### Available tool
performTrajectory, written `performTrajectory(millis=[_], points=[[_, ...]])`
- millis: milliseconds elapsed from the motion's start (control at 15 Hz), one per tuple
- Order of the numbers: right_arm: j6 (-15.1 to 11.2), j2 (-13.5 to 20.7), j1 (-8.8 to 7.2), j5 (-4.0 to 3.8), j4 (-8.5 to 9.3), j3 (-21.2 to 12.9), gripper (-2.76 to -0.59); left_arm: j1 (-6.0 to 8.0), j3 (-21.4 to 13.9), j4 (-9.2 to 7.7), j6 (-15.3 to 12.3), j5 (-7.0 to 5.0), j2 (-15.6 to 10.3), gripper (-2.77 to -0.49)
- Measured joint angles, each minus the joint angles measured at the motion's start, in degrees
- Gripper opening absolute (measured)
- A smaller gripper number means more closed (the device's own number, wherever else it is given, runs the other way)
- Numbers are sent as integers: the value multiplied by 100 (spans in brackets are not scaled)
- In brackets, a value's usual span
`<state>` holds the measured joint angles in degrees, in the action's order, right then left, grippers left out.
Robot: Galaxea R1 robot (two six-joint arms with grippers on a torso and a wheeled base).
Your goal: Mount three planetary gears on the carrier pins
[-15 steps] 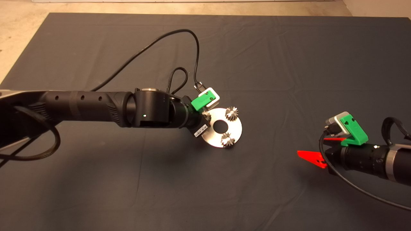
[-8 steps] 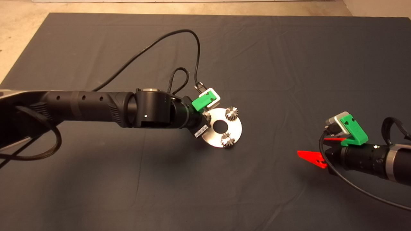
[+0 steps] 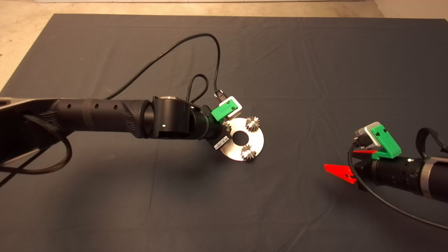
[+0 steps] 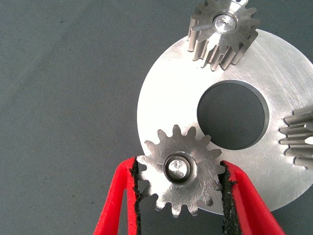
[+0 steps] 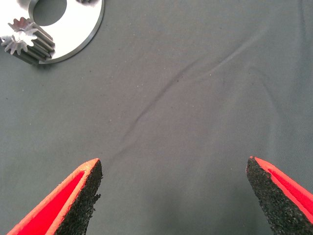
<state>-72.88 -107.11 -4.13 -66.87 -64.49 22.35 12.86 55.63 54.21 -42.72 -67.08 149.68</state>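
on the flat round silver disc (image 4: 166,88), the left gripper (image 4: 180,188) is clamping its rough black pads (image 4: 135,196) on a shiny toothed gear (image 4: 181,169) seated over a pin (image 4: 176,168), having shifted slightly forward; two gears (image 3: 252,123) are sitting nearby. the right gripper (image 5: 173,188) is waiting apart, fingers spread.

Dark creased mat (image 3: 280,63) on a beige floor (image 3: 21,38)

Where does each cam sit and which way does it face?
Head: above, looking down at the mat; both arms show.
Left wrist: on left arm, facing the carrier disc; left tool fingers flank the third gear.
Right wrist: on right arm, facing mat; right tool open.
Shared: all three show the disc.
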Motion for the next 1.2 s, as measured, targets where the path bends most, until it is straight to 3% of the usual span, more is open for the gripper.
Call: performTrajectory(millis=[1200], points=[[2, 0, 0, 0, 0, 0, -116, 1, 0, 0, 2, 5, -4, -232]])
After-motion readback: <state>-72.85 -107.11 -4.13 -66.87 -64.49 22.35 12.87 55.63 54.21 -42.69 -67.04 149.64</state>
